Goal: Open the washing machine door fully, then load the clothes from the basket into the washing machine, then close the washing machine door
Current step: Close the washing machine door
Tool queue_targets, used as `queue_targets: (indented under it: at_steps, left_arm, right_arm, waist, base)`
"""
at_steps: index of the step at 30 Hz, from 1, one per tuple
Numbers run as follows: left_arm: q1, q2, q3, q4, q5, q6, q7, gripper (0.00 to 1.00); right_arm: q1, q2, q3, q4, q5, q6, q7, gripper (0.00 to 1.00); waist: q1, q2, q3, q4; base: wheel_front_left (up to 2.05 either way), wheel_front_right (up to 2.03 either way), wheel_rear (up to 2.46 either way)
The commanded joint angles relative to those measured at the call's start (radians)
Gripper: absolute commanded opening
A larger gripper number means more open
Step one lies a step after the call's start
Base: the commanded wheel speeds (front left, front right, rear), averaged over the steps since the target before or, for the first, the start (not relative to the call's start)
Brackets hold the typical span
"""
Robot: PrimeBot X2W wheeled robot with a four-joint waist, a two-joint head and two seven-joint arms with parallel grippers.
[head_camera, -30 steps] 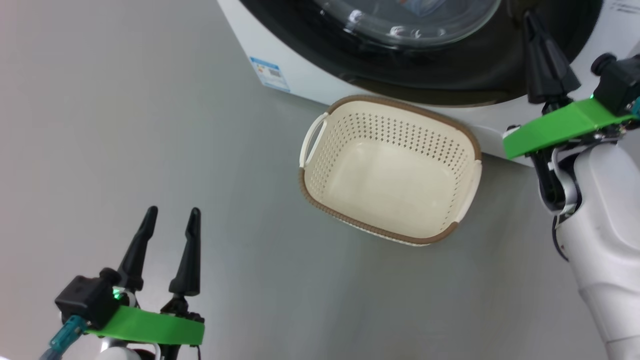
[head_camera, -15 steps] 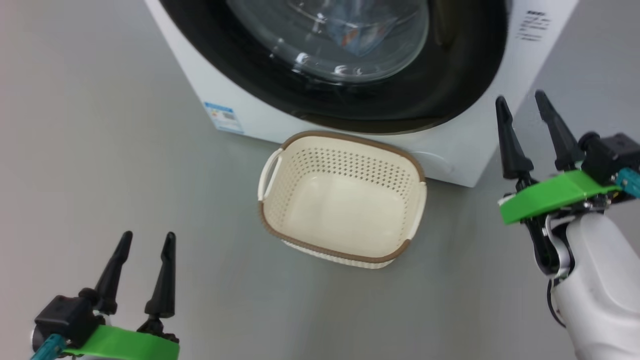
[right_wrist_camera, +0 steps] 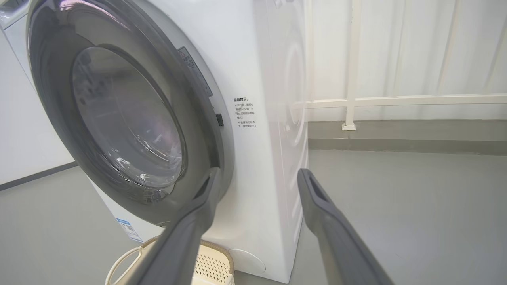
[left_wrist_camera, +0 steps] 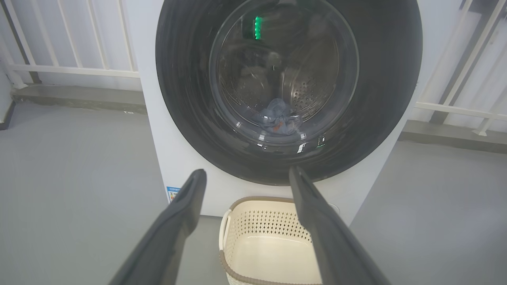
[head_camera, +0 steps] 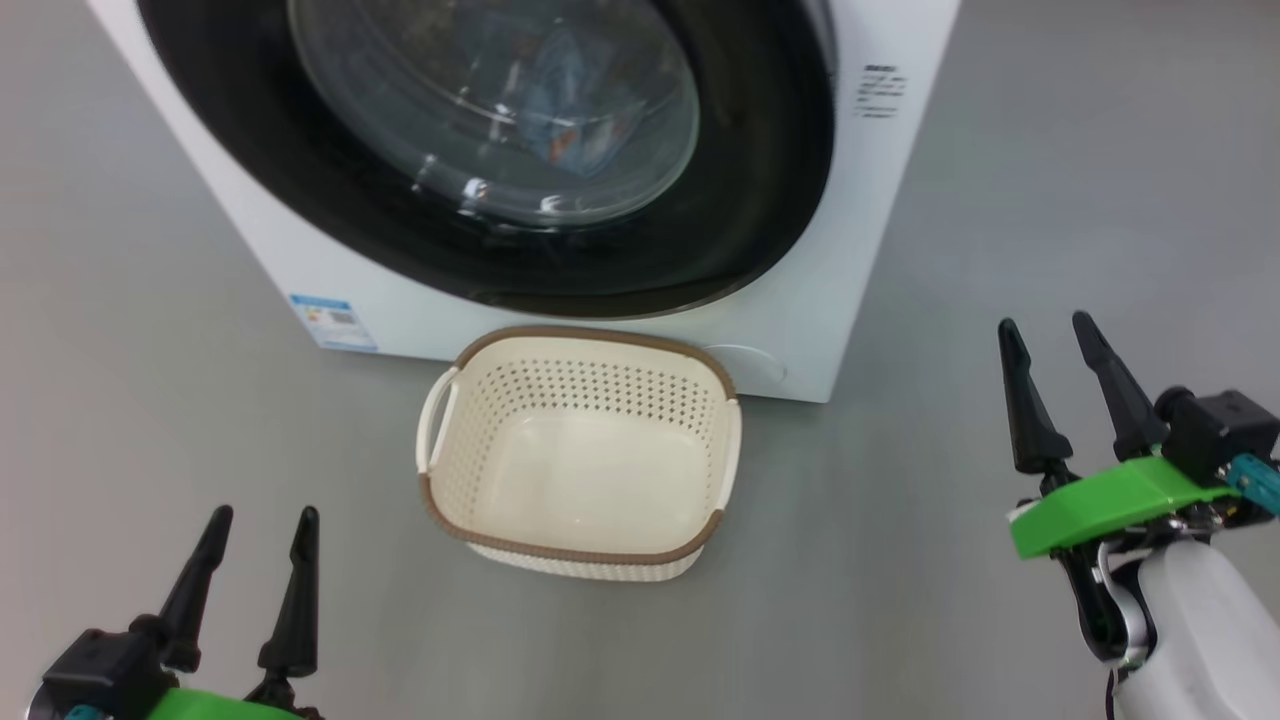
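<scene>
**Laundry in, door shut: from my place at the machine, the job looks all but finished.**

The clothes (left_wrist_camera: 279,118) lie in the drum behind the glass of the washing machine door (head_camera: 490,130), which sits flush against the washing machine (head_camera: 860,230). The basket (head_camera: 590,335) stands empty on the floor (head_camera: 150,420), just before the machine's front edge. My left gripper (head_camera: 265,512) and right gripper (head_camera: 1044,322) hang released, holding nothing. I judge only the latch needs confirming.
</scene>
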Motion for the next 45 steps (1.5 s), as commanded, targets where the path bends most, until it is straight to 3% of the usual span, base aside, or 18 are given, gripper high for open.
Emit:
queue_targets:
  at_steps: [1,16,45]
  left_arm:
    - [-0.007,0.035,0.043,-0.011,0.009,0.001,-0.006,1.0]
    - [0.068,0.05,0.093,0.004,0.021,0.001,-0.006,1.0]
    - [0.115,0.046,0.198,0.013,0.061,0.001,-0.006,1.0]
  right_arm:
    - [0.019,0.0,0.009,-0.031,-0.005,0.0,-0.005,1.0]
    - [0.174,-0.018,-0.011,-0.071,0.0,0.0,-0.005,1.0]
    - [0.336,-0.013,-0.065,-0.126,-0.007,0.0,-0.005,1.0]
  waist:
    - [0.0001,0.0,-0.039,-0.049]
    - [0.0001,0.0,-0.127,-0.165]
    - [0.0001,0.0,-0.163,-0.271]
  base:
    - [0.0,0.0,0.0]
    - [0.0,0.0,0.0]
    - [0.0,0.0,0.0]
